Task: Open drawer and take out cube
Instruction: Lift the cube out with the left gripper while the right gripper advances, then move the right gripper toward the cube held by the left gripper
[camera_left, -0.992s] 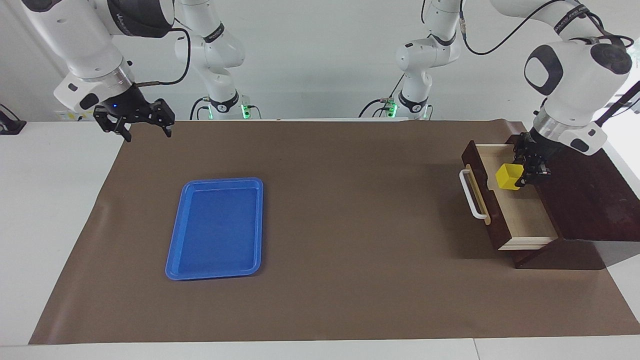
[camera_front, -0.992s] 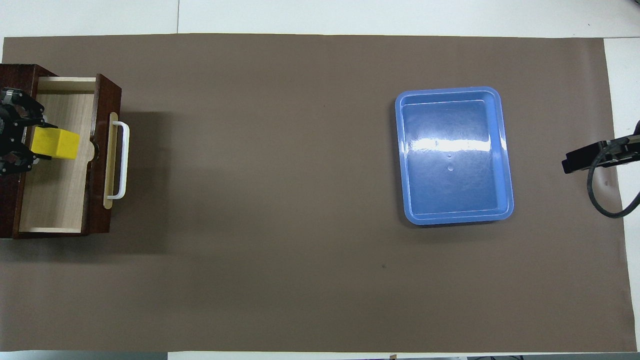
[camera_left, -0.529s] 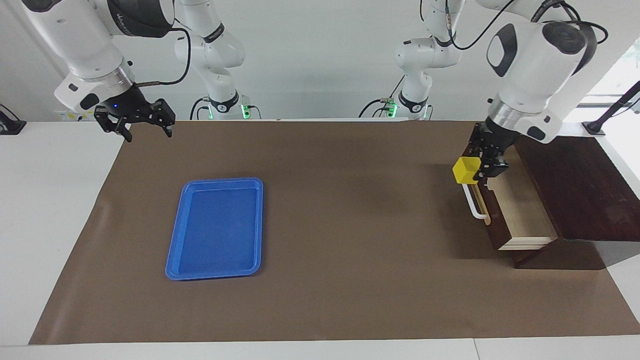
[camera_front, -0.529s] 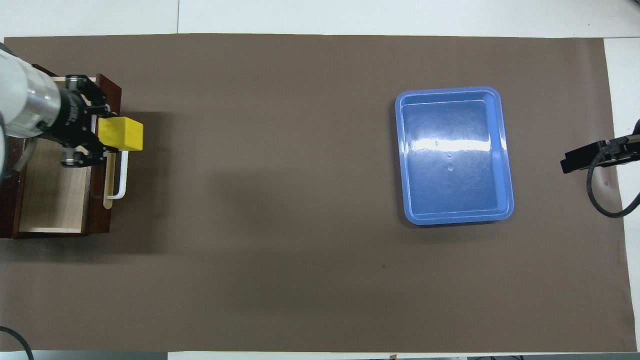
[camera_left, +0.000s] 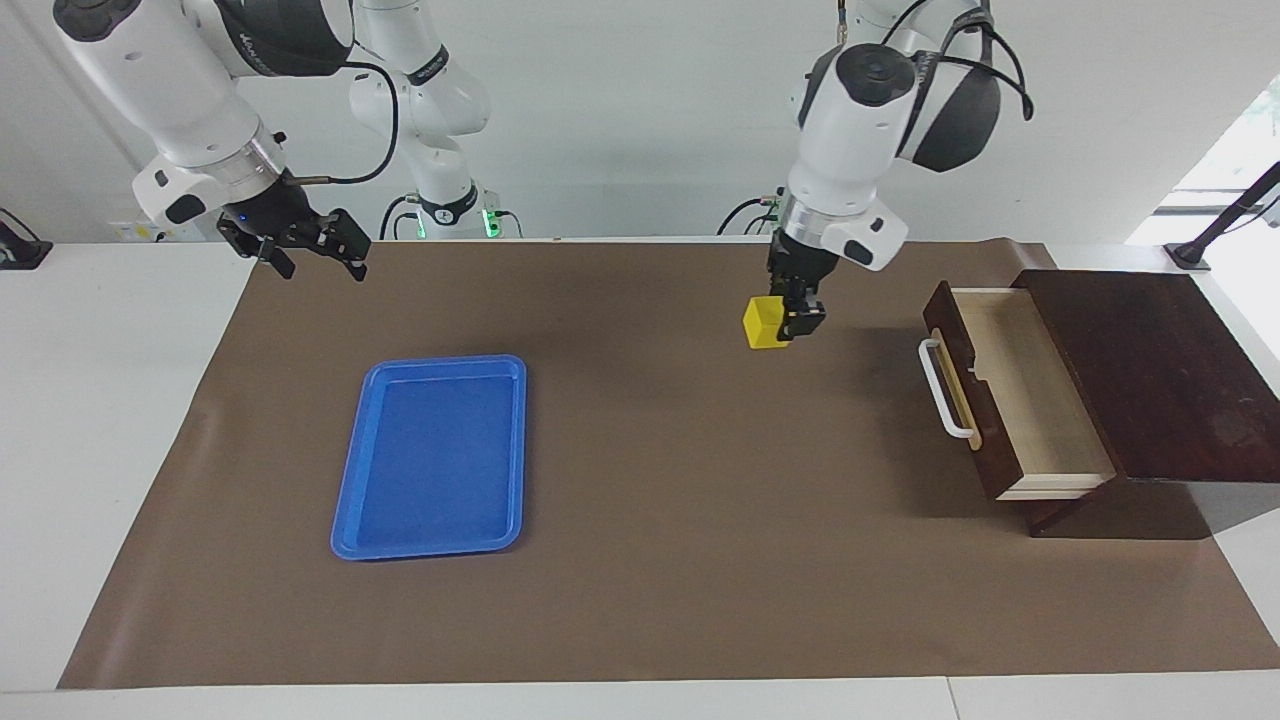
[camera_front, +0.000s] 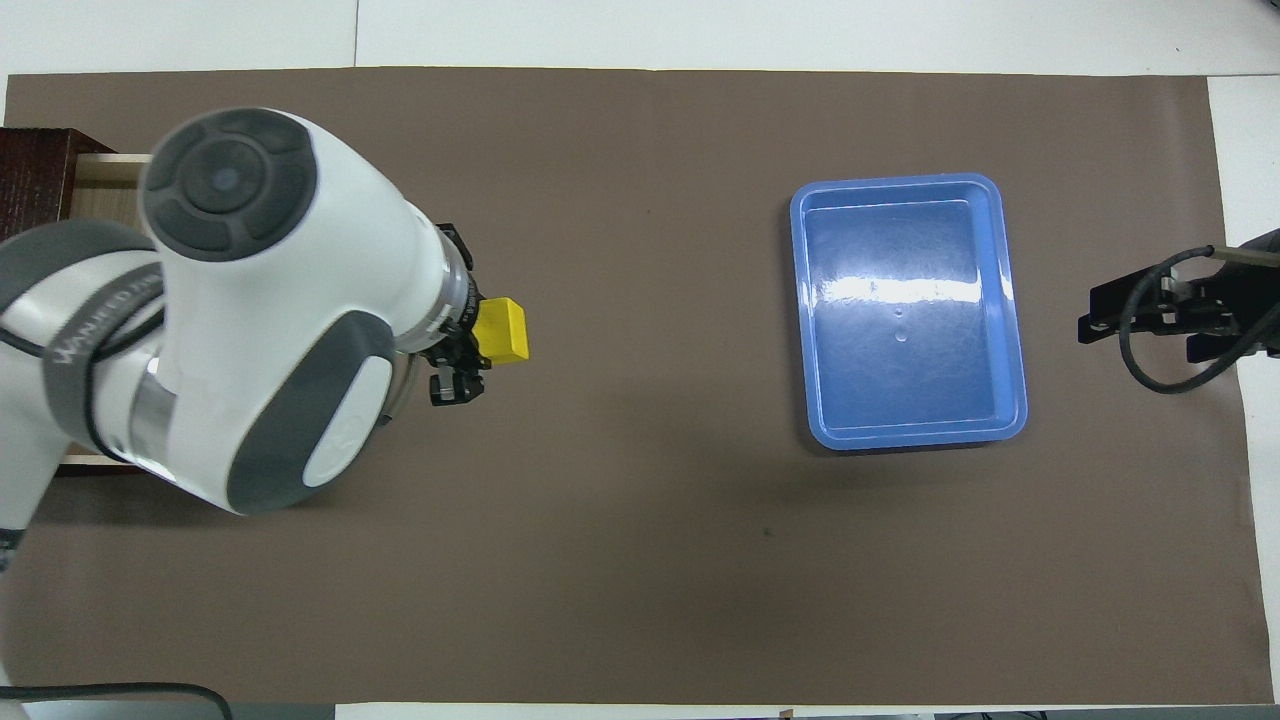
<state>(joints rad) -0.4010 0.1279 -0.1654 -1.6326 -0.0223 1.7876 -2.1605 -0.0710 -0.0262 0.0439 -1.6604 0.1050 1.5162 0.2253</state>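
Now 1 cube gripped by left gripper over mat, 1 drawer open, 1 blue tray; right gripper waits w/ fingers spread.

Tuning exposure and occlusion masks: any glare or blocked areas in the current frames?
Overhead view: a white glare streak on the blue tray, and the left arm's body hides most of the drawer. Facing view: no glare on the tray; the cube in the left gripper is unobstructed.
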